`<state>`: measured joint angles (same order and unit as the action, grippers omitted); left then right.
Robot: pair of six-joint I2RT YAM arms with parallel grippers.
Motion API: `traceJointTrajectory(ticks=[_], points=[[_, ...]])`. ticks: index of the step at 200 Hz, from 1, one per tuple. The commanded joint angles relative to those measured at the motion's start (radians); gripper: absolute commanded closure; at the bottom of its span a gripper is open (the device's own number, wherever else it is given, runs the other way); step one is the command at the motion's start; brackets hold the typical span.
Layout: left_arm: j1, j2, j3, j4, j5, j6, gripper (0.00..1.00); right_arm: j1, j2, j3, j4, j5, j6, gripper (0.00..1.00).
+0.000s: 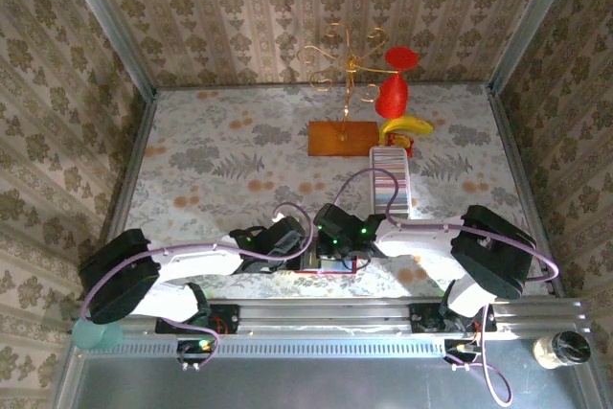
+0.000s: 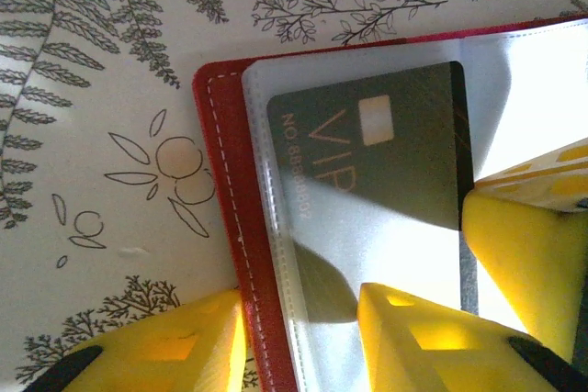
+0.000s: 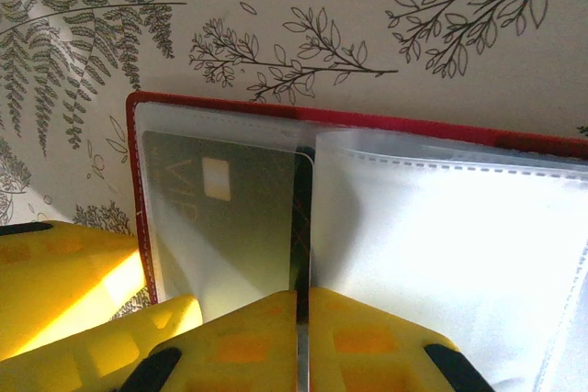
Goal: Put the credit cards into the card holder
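The red card holder [image 2: 225, 181] lies open on the flowered table, frosted clear pockets up; it is also in the right wrist view [image 3: 367, 119] and shows as a red sliver [image 1: 330, 272] under both grippers. A dark VIP credit card [image 2: 395, 149] sits partly inside its left pocket. My right gripper [image 3: 303, 337] is shut, with a thin grey sliver at the card's [image 3: 230, 218] right edge pinched between its pads. My left gripper [image 2: 301, 346] is open and straddles the holder's stitched left edge. The other credit cards [image 1: 388, 184] stand in a row at mid-right.
A long white tray [image 1: 374, 155] holds the card row. Behind it are a gold wire stand on an orange-brown base [image 1: 341, 138], a red object [image 1: 392, 95] and a yellow banana shape [image 1: 406, 125]. Patterned walls close in three sides.
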<state>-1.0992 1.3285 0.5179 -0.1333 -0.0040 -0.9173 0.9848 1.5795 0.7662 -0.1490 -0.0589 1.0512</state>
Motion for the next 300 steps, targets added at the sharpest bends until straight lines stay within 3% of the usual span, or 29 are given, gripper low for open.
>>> traceJointTrajectory(ticks=[1, 48, 90, 165, 201, 300], points=[[-0.012, -0.009, -0.028, 0.036, 0.033, -0.024, 0.62, 0.015, 0.003, -0.01, 0.11, -0.042, 0.024, 0.91], [-0.011, -0.041, -0.05, 0.058, 0.027, -0.035, 0.6, 0.015, -0.02, -0.031, 0.15, -0.051, 0.042, 0.9], [-0.011, -0.031, -0.053, 0.05, 0.022, -0.04, 0.62, 0.014, -0.103, -0.024, 0.0, 0.035, 0.002, 0.88], [-0.01, -0.044, -0.045, 0.02, 0.004, -0.035, 0.64, 0.003, -0.28, -0.061, -0.18, 0.131, -0.032, 0.73], [-0.007, -0.052, -0.042, 0.0, -0.012, -0.035, 0.64, -0.003, -0.349, -0.111, -0.227, 0.158, -0.022, 0.73], [0.004, -0.103, -0.061, -0.028, -0.037, -0.043, 0.71, -0.006, -0.352, -0.163, -0.179, 0.153, 0.015, 0.66]])
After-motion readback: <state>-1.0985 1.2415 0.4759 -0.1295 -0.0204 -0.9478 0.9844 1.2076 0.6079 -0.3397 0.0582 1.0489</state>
